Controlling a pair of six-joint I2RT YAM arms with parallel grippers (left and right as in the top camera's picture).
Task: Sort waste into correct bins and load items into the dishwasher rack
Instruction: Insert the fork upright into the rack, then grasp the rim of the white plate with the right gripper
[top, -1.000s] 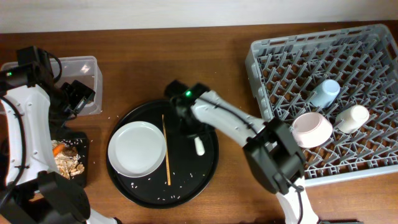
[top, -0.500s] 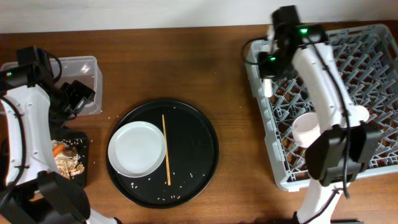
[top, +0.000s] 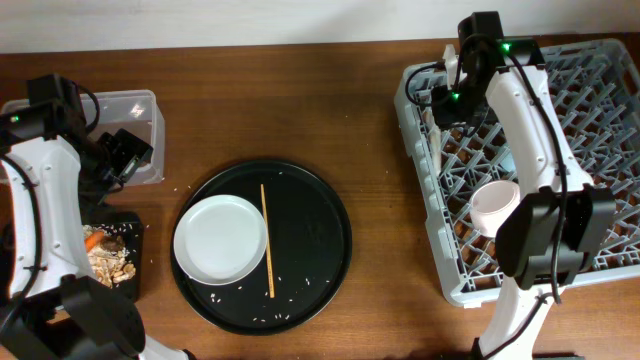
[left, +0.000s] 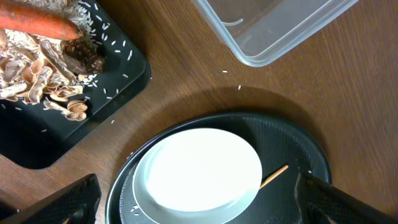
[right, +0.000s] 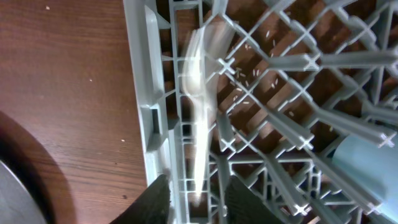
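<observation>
Fork (right: 198, 118), blurred, lies along the rack's (right: 149, 93) edge row. Its handle sits between the spread fingers of the right gripper (right: 200, 185) and touches neither. Blue cup (right: 367, 163) is deeper in; rice grains (right: 245, 78) show through the grid. Left gripper (left: 196, 193), fingers wide apart, hangs beside round tray with plate (left: 199, 168) and chopstick (left: 273, 176). Black bin (left: 124, 74) holds carrot (left: 37, 23) and scraps (left: 37, 71).

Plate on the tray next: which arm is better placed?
Left. Left gripper hangs open near the tray, plate in its wrist view. Right gripper is away over the rack, by the fork.
</observation>
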